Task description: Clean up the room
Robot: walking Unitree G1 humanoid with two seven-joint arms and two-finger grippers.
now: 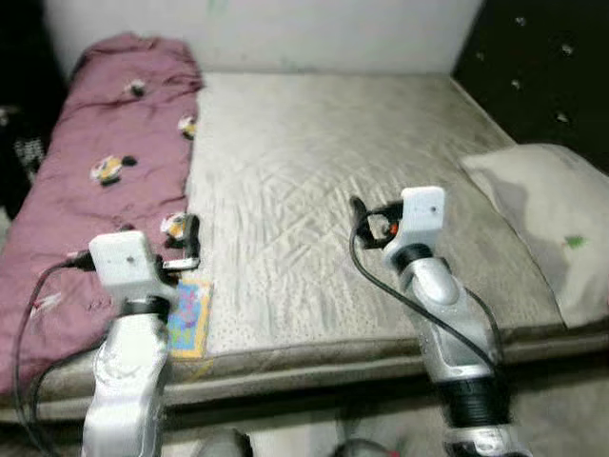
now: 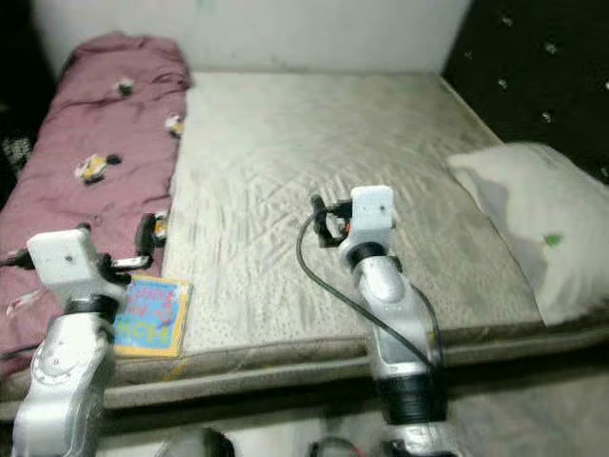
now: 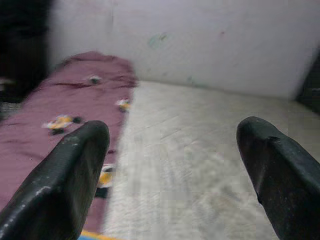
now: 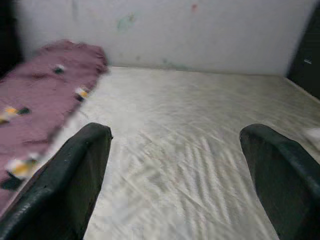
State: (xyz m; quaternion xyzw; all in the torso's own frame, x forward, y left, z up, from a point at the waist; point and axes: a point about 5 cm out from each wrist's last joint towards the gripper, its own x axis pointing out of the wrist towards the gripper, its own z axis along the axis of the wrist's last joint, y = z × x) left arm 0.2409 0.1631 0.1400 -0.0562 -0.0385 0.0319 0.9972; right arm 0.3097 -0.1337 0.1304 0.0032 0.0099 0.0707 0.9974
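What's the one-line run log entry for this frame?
left gripper: open, above book | right gripper: open, over mattress | blanket: along the mattress's left side | pillow: right edge

I count one mattress [image 1: 314, 181], one maroon blanket [image 1: 95, 190] bunched along its left side, one white pillow [image 1: 547, 214] at the right edge, and one colourful book [image 2: 152, 316] near the front left corner. On the blanket I make out about five small cartoon prints. Two arms in view, each with one gripper: left gripper [image 1: 190, 245], right gripper [image 1: 362, 221]
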